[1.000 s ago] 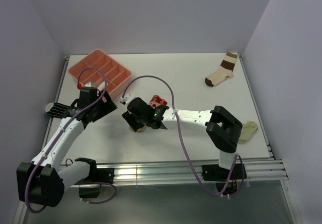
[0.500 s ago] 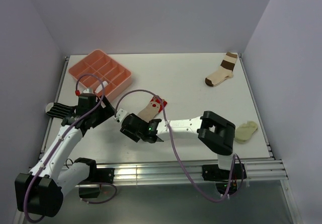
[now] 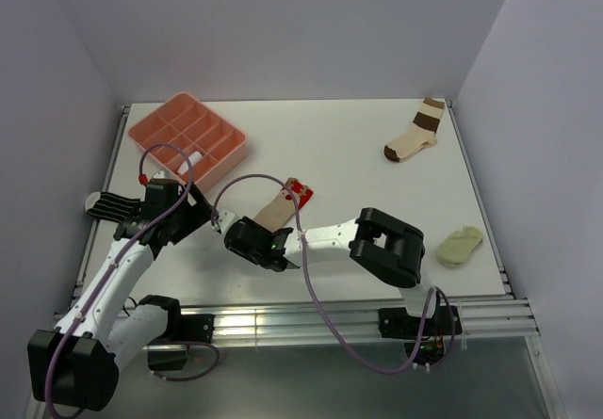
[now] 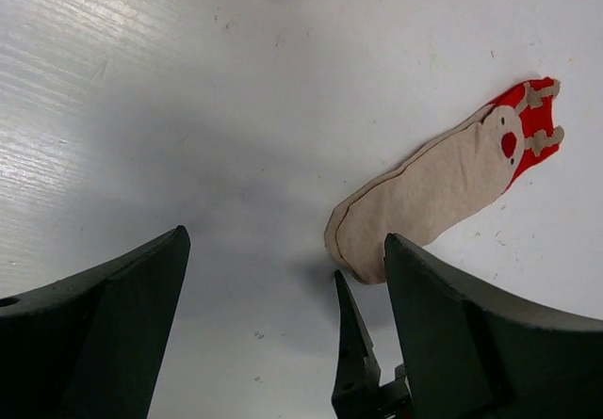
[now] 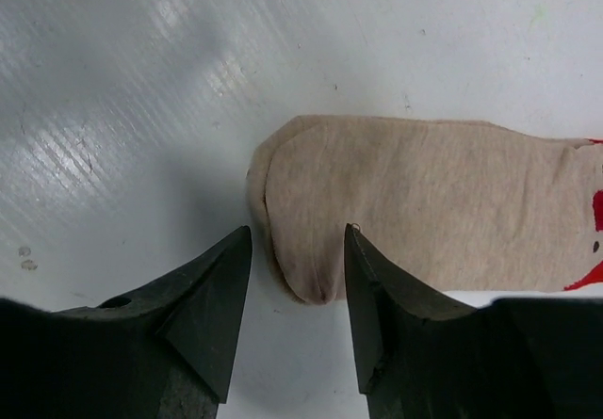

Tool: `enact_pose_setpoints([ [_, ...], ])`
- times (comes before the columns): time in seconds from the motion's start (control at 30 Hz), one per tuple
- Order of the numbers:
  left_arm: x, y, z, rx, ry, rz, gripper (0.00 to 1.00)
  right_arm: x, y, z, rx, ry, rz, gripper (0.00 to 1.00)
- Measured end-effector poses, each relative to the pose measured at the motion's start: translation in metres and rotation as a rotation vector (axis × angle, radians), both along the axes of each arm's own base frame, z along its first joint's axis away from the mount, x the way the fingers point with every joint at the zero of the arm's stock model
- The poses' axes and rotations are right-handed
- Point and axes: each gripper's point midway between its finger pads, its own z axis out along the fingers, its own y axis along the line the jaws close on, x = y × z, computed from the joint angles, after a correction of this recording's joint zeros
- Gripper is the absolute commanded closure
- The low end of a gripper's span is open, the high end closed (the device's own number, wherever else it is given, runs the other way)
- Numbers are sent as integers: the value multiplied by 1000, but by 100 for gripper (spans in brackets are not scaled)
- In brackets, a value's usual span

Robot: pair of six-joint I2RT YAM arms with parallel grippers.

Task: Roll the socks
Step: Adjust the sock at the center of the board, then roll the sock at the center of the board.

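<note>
Top external view: white table, both arms bolted at the near edge. Right arm is bent low and reaches left across the front; left arm reaches up the left side. Salmon divided tray sits at far left, and a cream sock with brown bands at far right, well apart from both grippers.

Tan sock with red end lies flat near table center, slanted, red end away from the arms, plain end toward the near edge. Striped sock sits at the left table edge, partly under the left arm. Pale yellowish lump lies near the right edge.

Right gripper is down at the tan sock's plain rounded end. Jaws are about half open and straddle that tip, cloth lying in the gap. Can't tell if the fingers pinch it; the sock looks flat on the table.

Left gripper hovers just left of the tan sock, jaws wide with the sock's plain tip and a fingertip of the right gripper in view between them. The rest of the sock lies beyond its right finger, not touching.
</note>
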Motion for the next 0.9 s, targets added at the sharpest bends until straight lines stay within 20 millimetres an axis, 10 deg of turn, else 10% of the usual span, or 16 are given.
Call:
enact_pose_setpoints([
  [0.23, 1, 1, 0, -1, -1, 8, 10, 7, 2, -2, 13, -38, -26, 65],
  [0.4, -2, 0, -1, -3, 10, -1, 10, 7, 1, -6, 24, -43, -29, 98],
  [0.9, -6, -6, -12, -51, 37, 15, 11, -3, -4, 10, 247, 232, -58, 100],
])
